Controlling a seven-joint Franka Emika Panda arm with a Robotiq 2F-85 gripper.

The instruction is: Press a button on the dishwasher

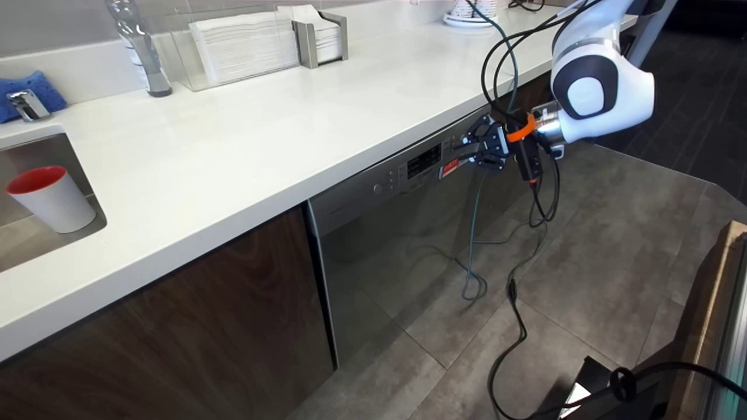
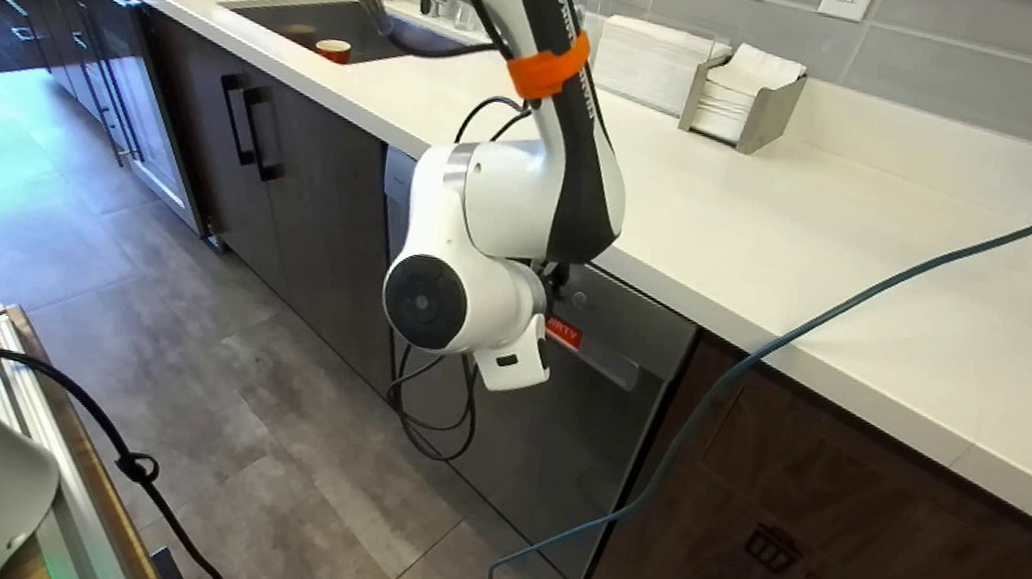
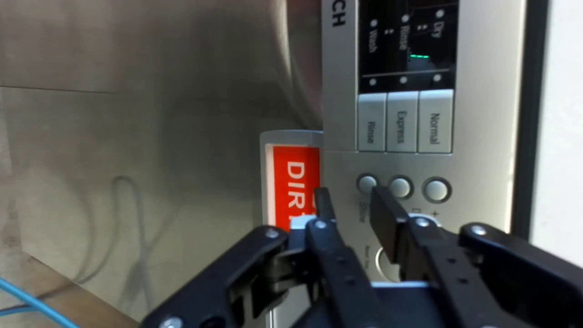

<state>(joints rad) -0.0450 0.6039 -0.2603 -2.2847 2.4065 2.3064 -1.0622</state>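
Nearest in the wrist view, the black Robotiq gripper (image 3: pixel 350 202) fills the bottom of the frame, its two fingertips (image 3: pixel 385 212) apart, with bare steel and lettering showing between them. The tip nearer the left edge covers part of the red DIRTY sign (image 3: pixel 294 187). Just above the tips, three round buttons (image 3: pixel 400 187) make a row across the frame, roughly parallel to the line from tip to tip; the tip nearer the right edge lines up between the leftmost and middle buttons. Whether it touches anything cannot be told.

Farther up the frame sit the rectangular Rinse, Express and Normal keys (image 3: pixel 401 122), then the black display (image 3: pixel 391 54). Buttons and keys share the control strip (image 3: pixel 419 163), whose long axis runs top to bottom there. No particular button is named; a round one likely takes a slight sideways shift and a push, a rectangular key a slide up that axis first.

In an exterior view, the dishwasher (image 1: pixel 379 251) stands mid-frame beneath the white countertop (image 1: pixel 327 122), gripper at the upper right of its front.
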